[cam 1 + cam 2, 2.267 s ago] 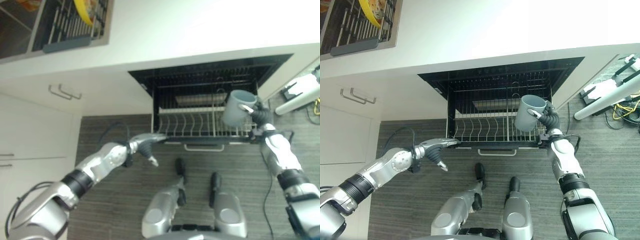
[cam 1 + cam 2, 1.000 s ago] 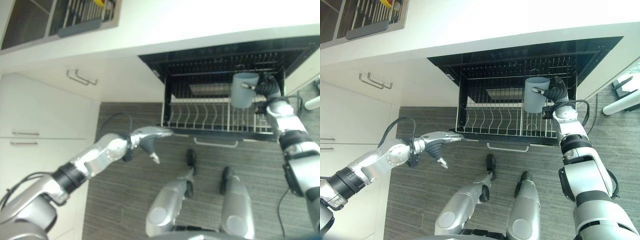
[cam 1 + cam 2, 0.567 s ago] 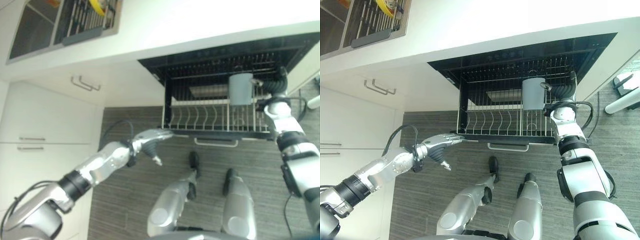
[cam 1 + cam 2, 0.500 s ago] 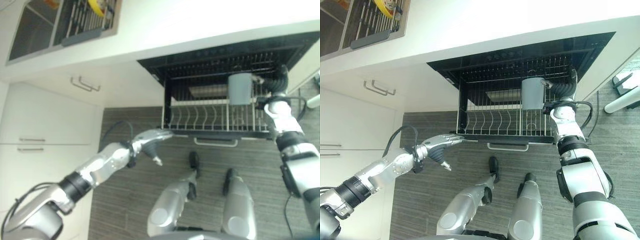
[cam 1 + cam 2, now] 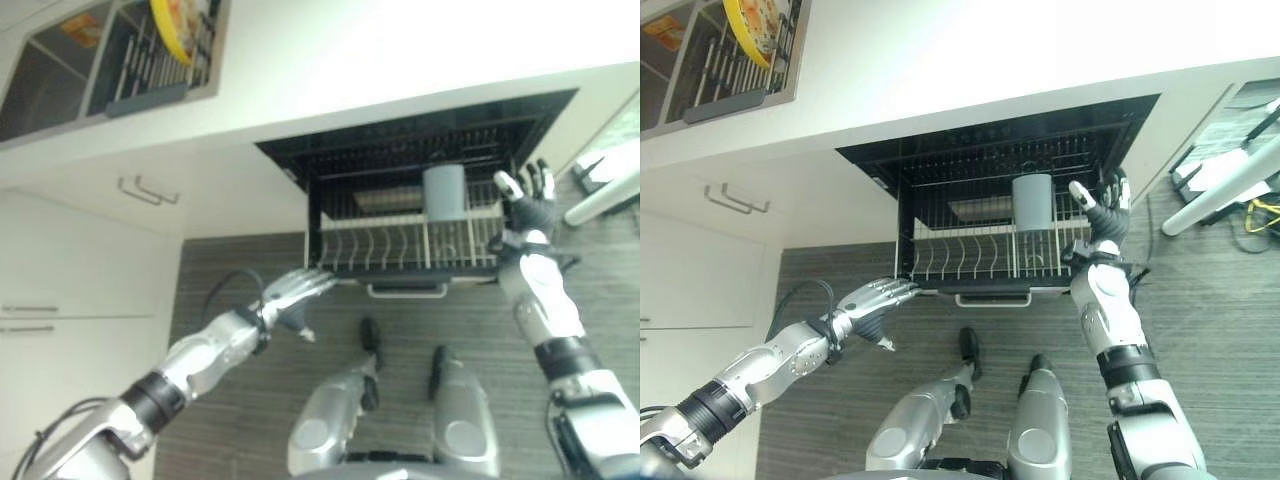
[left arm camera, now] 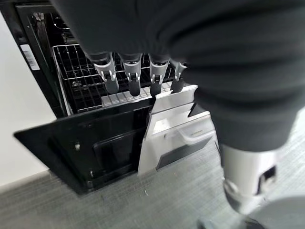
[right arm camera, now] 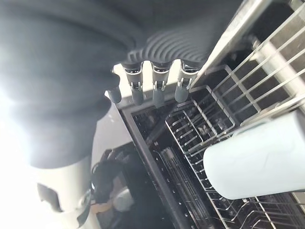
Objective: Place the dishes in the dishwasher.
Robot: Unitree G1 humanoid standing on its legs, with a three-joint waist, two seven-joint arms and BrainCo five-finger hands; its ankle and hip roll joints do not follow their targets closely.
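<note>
A grey-blue mug [image 5: 445, 192] stands in the pulled-out wire rack [image 5: 970, 262] of the open dishwasher, towards its right side. In the right wrist view the mug [image 7: 257, 162] is free of the hand. My right hand [image 5: 525, 195] is just right of the mug, apart from it, open with fingers [image 7: 153, 91] spread and straight. My left hand [image 5: 875, 297] hangs low by the rack's front left corner, open, its fingers [image 6: 129, 78] straight and holding nothing.
A white counter runs above the dishwasher, with a drying rack holding a yellow plate [image 5: 750, 30] at its far left. White cabinets with bar handles [image 5: 140, 188] stand to the left. A white stand [image 5: 600, 195] lies on the floor to the right. The dishwasher door [image 6: 95, 143] hangs open.
My right hand has let go of the mug, which now stands in the rack, and has drawn back to its right with fingers spread. The camera view has shifted.
</note>
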